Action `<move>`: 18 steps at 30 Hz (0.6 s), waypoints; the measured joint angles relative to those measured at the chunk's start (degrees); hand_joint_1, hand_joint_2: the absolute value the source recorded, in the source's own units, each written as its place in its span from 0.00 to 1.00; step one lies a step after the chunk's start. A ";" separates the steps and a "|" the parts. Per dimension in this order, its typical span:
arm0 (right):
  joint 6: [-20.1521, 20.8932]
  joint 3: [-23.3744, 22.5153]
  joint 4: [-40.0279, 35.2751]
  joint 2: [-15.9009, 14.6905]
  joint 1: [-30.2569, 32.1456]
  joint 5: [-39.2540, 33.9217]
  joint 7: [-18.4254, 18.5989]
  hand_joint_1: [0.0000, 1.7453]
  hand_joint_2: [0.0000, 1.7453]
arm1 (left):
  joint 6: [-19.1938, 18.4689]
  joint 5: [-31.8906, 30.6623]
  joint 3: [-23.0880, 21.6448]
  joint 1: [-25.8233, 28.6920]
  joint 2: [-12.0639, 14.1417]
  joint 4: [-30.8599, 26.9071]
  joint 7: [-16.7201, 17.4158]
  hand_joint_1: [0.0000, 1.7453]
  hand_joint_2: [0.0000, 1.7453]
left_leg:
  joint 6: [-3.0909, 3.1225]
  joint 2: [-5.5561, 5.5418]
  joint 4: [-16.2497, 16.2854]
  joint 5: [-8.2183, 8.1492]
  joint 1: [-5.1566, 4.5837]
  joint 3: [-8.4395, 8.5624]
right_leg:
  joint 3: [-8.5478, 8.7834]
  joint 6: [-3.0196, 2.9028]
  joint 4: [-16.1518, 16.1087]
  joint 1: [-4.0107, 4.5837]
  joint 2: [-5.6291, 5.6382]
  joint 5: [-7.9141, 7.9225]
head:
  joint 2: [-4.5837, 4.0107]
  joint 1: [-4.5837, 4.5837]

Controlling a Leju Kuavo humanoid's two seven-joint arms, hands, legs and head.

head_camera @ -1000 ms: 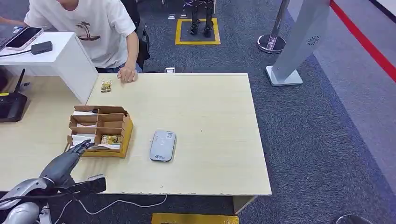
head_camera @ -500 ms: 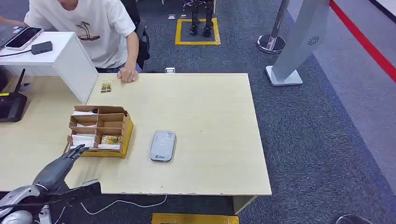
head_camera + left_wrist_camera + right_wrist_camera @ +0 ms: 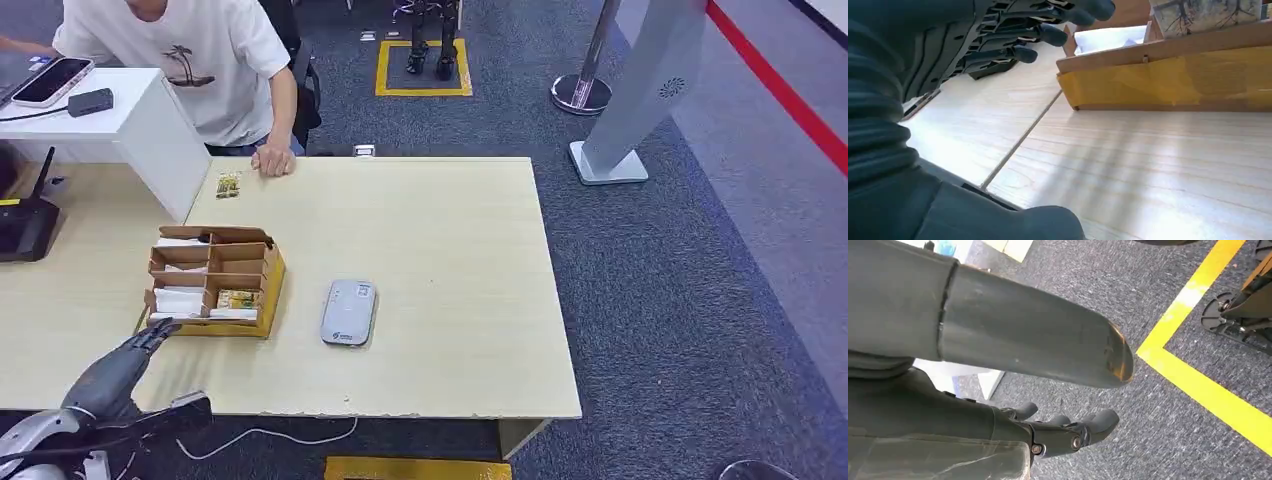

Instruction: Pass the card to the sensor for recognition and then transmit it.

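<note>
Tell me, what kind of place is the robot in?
Probably a reception or check-in desk in a lobby or test hall. A wooden desk holds a card box and a grey card reader, a person sits behind it, and a queue post stands on carpet.

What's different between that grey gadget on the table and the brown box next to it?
The grey gadget is flat, smooth and rounded, while the brown box is taller, square-cornered and split into compartments. The gadget's top carries only small markings; the box holds white slips and a patterned card. The box is also wider than the gadget. Both rest on the same pale wooden table, side by side, apart.
</note>
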 joint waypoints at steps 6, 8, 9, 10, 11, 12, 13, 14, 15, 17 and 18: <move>0.00 0.00 0.00 -0.09 0.13 0.02 -0.07 0.00 0.00 | 0.02 -0.55 0.72 0.44 -0.85 -0.20 0.00 0.00 1.00 | 0.00 0.00 0.00 0.00 0.00 0.00 | 0.00 0.00 0.00 0.00 0.00 0.00 | 0.00 0.00; 0.00 0.00 0.00 -0.11 0.14 0.00 -0.07 0.00 0.00 | 0.02 -1.09 0.77 0.44 -1.05 -0.20 -0.07 0.00 1.00 | 0.00 0.00 0.00 0.00 0.00 0.00 | 0.00 0.00 0.00 0.00 0.00 0.00 | 0.00 0.02; 0.00 0.00 0.00 -0.13 0.15 0.02 -0.07 0.00 0.00 | 0.02 -1.29 0.79 0.44 -1.11 -0.20 -0.07 0.00 1.00 | 0.00 0.00 0.00 0.00 0.00 0.00 | 0.00 0.00 0.00 0.00 0.00 0.00 | 0.00 0.00; 0.00 0.00 0.00 -0.18 0.15 0.02 -0.07 0.00 0.00 | 0.02 -1.58 0.88 0.42 -1.22 -0.20 -0.09 0.00 1.00 | 0.00 0.00 0.00 0.00 0.00 0.00 | 0.00 0.00 0.00 0.00 0.00 0.00 | 0.00 0.00; 0.00 0.00 0.00 -0.20 0.16 0.00 -0.09 0.00 0.00 | 0.02 -1.68 0.96 0.36 -1.29 -0.20 -0.09 0.00 1.00 | 0.00 0.00 0.00 0.00 0.00 0.00 | 0.00 0.00 0.00 0.00 0.00 0.00 | 0.00 0.00; 0.00 0.00 0.00 -0.22 0.16 0.00 -0.09 0.00 0.00 | 0.02 -1.73 1.11 0.31 -1.33 -0.20 -0.09 0.00 1.00 | 0.00 0.00 0.00 0.00 0.00 0.00 | 0.00 0.00 0.00 0.00 0.00 0.00 | 0.00 0.00; 0.00 0.00 0.00 -0.24 0.16 0.00 -0.09 0.00 0.00 | 0.02 -1.75 1.29 0.26 -1.33 -0.20 -0.09 0.00 1.00 | 0.00 0.00 0.00 0.00 0.00 0.00 | -0.01 0.00 0.00 0.00 0.00 0.00 | 0.00 0.00; 0.00 0.00 0.00 -0.24 0.17 0.00 -0.09 0.00 0.00 | 0.02 -1.82 1.49 0.20 -1.33 -0.20 -0.09 0.00 1.00 | 0.00 0.00 0.00 0.00 0.00 0.00 | -0.01 0.00 0.00 0.00 0.00 0.00 | 0.00 0.00; 0.00 0.00 0.00 -0.24 0.18 0.00 -0.09 0.00 0.00 | -0.02 -1.81 1.64 0.10 -1.33 -0.20 -0.09 0.00 1.00 | 0.00 0.00 0.00 0.00 0.00 0.00 | -0.01 0.00 0.00 0.00 0.00 0.00 | 0.00 0.00; 0.00 0.00 0.00 -0.26 0.17 0.02 -0.13 0.00 0.00 | -0.13 -1.99 1.88 -0.14 -1.33 -0.20 -0.09 0.00 1.00 | 0.00 0.00 0.00 0.00 0.00 0.00 | 0.00 0.00 0.00 0.00 0.00 0.00 | 0.00 0.00; 0.00 0.00 0.00 -0.26 0.17 0.02 -0.13 0.00 0.00 | -0.15 -2.03 1.97 -0.22 -1.33 -0.20 -0.09 0.00 1.00 | 0.00 0.00 0.00 0.00 0.00 0.00 | 0.00 0.00 0.00 0.00 0.00 0.00 | 0.00 0.00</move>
